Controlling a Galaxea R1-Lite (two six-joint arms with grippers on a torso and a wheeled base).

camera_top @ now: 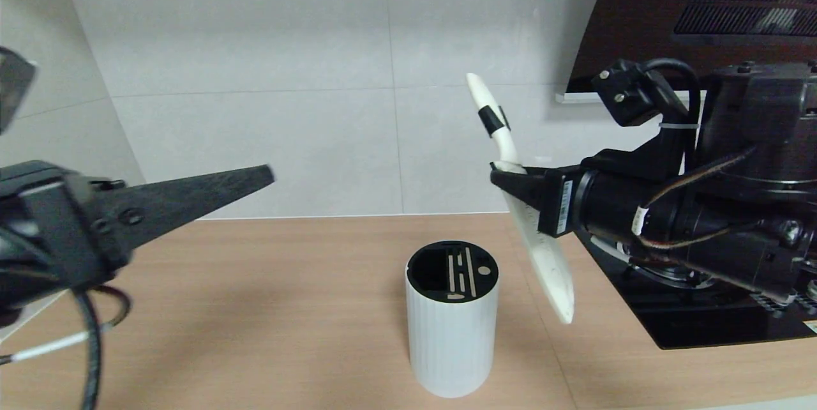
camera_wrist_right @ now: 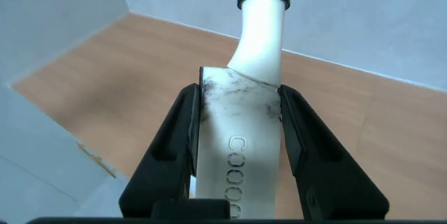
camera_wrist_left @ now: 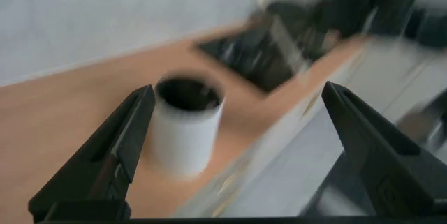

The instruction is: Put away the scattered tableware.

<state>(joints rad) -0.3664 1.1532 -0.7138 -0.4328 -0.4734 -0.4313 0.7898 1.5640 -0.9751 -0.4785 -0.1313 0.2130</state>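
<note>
A light brown wooden counter (camera_top: 255, 308) stretched from side to side. Behind it stood a wall of big white tiles (camera_top: 287, 78), shiny near the top. A black glass stove top (camera_top: 702, 324) lay flat in the counter on the right side. Above the stove top hung a dark hood (camera_top: 638, 14) with a slatted vent (camera_top: 747, 11) in it.

Wood-grain bench (camera_top: 287, 308), matt; wall tiles (camera_top: 255, 78) and black cooktop (camera_top: 702, 327) glossy, reflective. White holder (camera_top: 452, 333): ribbed plastic, matt, with black slotted top insert. White knife (camera_top: 550, 269) smooth, matt, dark smudges on the blade.
</note>
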